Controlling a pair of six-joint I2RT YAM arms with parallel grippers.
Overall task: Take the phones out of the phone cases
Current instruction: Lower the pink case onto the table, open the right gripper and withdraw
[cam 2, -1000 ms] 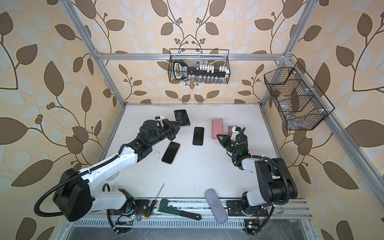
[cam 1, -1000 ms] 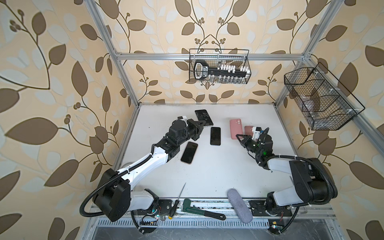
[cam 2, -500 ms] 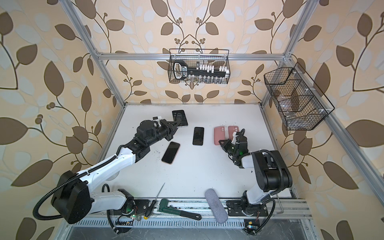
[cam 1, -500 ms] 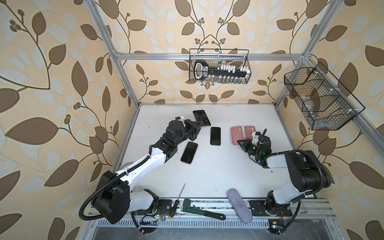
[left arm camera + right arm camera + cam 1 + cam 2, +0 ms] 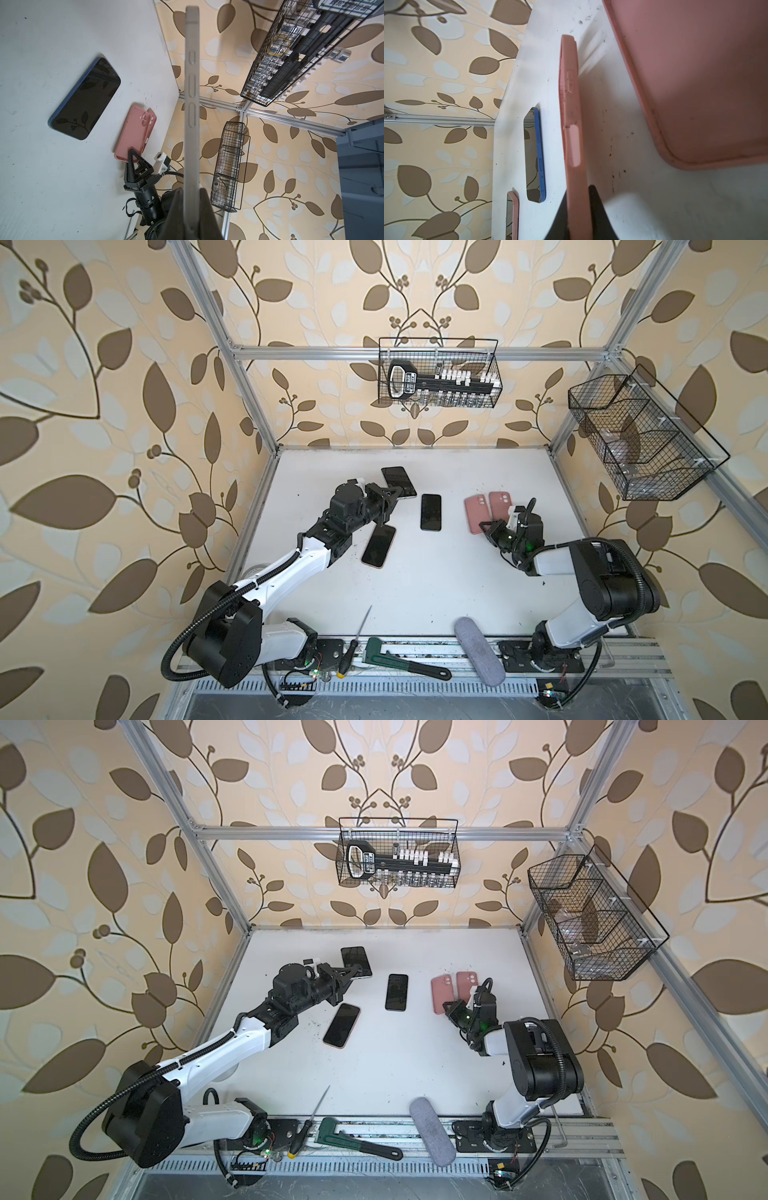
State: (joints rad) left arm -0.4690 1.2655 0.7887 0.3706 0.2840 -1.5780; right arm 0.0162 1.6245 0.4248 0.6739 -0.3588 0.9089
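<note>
Left gripper (image 5: 399, 491): clenched on one end of a grey phone (image 5: 397, 479), held above the back of the table (image 5: 436, 585), just left of centre, with no case on it. Right gripper (image 5: 485, 527): closed on the near end of a pink phone case (image 5: 475, 512); resting or raised, not possible to tell.

Only in the left wrist view: side buttons of the held phone. In both wrist views: blue rim of the middle phone (image 5: 538, 149).

Counted in both top views: two wire baskets, three phones, two pink cases.

In the back basket (image 5: 436, 339): a black rack with white pieces and small vials. In the side basket (image 5: 656, 485): something clear, not recognisable.
</note>
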